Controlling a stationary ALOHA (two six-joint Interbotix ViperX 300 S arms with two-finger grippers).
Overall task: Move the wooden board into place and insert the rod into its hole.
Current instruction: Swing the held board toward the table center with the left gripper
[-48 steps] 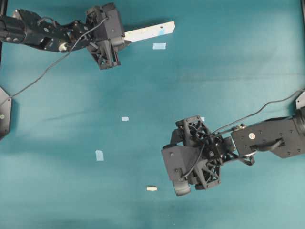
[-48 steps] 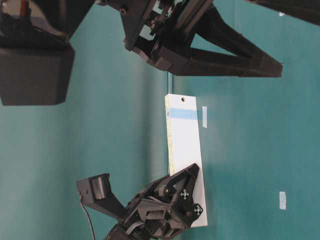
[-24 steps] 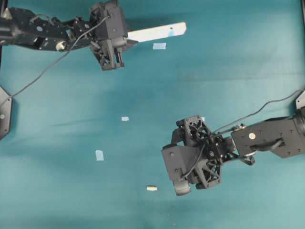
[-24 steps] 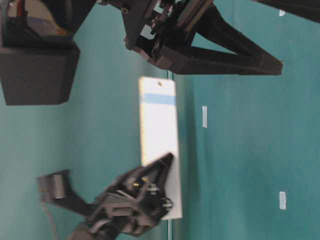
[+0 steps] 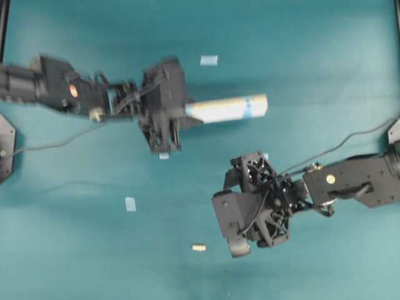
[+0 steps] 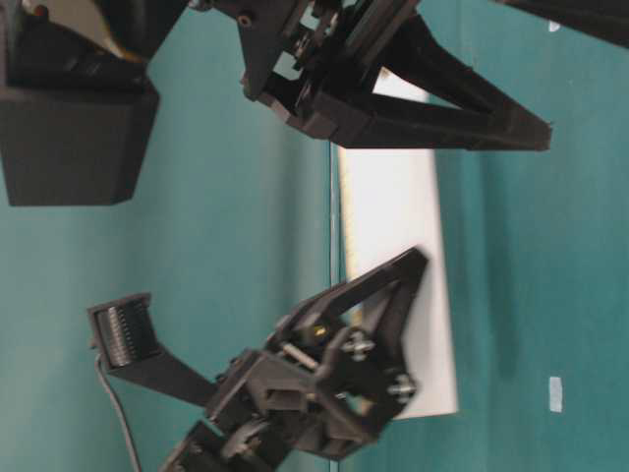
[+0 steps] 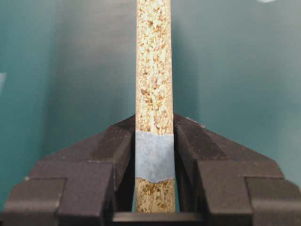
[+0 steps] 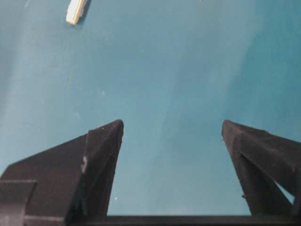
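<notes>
Teal tabletop [image 5: 325,75], scattered pale-blue tape squares [image 5: 209,60]

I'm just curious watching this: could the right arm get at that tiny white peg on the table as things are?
Probably yes. The rod lies alone on bare table, beside the right gripper, whose fingers stand open and empty.

Open teal table [image 5: 325,75] lies around the rod [image 5: 199,247], with only the right gripper [image 5: 232,232] just beside it. The wooden board [image 5: 228,109], carried by the left gripper [image 5: 181,119], juts across the middle; small tape squares [image 5: 130,203] appear flat, barring nothing.
</notes>
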